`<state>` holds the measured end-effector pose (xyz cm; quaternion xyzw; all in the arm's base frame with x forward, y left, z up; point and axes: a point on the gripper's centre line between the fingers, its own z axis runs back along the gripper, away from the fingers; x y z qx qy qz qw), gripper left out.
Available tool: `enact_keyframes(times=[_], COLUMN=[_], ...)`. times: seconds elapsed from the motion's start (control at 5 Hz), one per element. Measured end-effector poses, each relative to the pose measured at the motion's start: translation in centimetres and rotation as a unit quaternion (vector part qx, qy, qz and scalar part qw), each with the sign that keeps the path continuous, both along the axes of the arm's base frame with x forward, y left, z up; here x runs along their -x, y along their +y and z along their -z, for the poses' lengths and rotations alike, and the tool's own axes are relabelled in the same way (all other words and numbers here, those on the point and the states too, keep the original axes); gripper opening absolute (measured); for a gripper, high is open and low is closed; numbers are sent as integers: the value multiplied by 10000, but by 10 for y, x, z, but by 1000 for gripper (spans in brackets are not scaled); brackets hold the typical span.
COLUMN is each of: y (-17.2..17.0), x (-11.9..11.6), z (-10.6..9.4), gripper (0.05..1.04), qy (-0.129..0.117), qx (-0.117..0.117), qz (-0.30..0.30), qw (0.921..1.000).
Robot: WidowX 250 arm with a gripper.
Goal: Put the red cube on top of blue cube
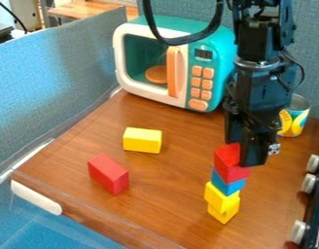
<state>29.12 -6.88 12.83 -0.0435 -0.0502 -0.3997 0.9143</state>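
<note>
Yellow blocks (pixel 223 214) bear blue cube (pixel 226 184), red cube (pixel 228 164) atop.

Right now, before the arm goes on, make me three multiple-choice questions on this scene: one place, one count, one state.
1. Where is the blue cube?
A. Inside the toy microwave
B. Beside the can
C. Directly below the red cube

2. How many yellow blocks are in view?
A. Three
B. One
C. Five

3. How is the can?
A. Lying on its side
B. Standing upright
C. Upside down on a block

Answers:
1: C, blue shows between the red cube and the upper yellow block.
2: A, two are in the stack, with the lower one at its base, and a loose one lies apart.
3: B, its round rim is at the top.
</note>
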Motion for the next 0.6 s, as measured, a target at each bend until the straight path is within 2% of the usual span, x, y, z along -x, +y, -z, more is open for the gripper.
enact_keyframes(times=[0.4, 0.6], y=[7, 12], x=[-15, -23], z=[-7, 4], gripper=[558, 558], qy=[-149, 22], qx=[38, -83], qz=[-224, -371], qw=[9996, 9993])
